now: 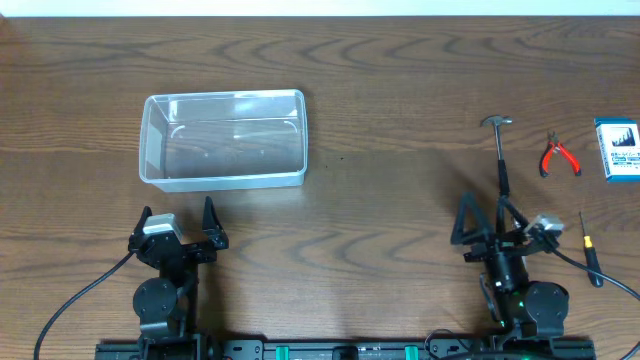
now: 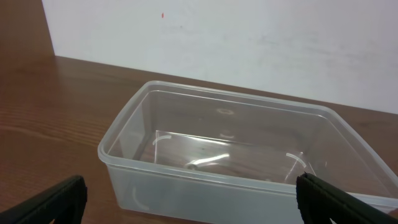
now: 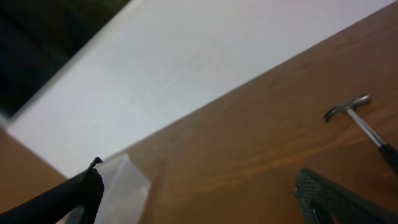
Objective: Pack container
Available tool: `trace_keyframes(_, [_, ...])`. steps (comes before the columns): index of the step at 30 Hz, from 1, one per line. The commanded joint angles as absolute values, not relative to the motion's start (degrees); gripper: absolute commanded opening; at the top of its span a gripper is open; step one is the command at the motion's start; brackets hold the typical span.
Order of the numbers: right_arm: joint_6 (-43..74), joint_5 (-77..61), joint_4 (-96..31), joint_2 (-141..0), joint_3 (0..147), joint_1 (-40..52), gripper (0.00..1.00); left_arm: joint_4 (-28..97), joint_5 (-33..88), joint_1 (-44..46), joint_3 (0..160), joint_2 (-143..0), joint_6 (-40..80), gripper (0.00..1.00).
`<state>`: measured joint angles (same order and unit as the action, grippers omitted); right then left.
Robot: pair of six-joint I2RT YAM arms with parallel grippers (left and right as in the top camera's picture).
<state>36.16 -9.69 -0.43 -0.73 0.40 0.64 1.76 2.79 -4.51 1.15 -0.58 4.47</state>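
Left gripper (image 1: 178, 210) at near left, jaws wide apart, holding nothing. Right gripper (image 1: 485, 205) at near right, likewise spread, gripping nothing. Just beyond the left one: the container (image 1: 222, 180), clear, upright. Just beyond the right one: a hammer (image 1: 499, 150), handle pointing toward it. Farther right: red pliers (image 1: 558, 156), blue-and-white box (image 1: 619, 149), screwdriver (image 1: 590, 250).

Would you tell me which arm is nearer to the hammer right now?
Right. The right arm sits just in front of the hammer, open jaws at its handle end; the left arm is far off, facing the container.
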Motion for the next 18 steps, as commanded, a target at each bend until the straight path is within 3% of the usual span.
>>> trace_keyframes(1, [31.7, -8.9, -1.0, -1.1, 1.4, 0.1, 0.99, 4.0, 1.9, -4.9, 0.2, -0.2, 4.2, 0.98])
trace_keyframes(10, [18.3, -0.8, -5.5, -13.8, 20.4, 0.1, 0.99, 4.0, 1.9, -4.9, 0.2, -0.2, 4.2, 0.98])
trace_keyframes(14, [17.5, -1.2, -17.3, -28.2, 36.0, 0.1, 0.99, 4.0, 1.9, -4.9, 0.2, -0.2, 4.2, 0.98])
trace_keyframes(18, [17.4, -6.1, -37.5, -45.3, 56.1, 0.1, 0.99, 4.0, 1.9, -4.9, 0.2, -0.2, 4.2, 0.98])
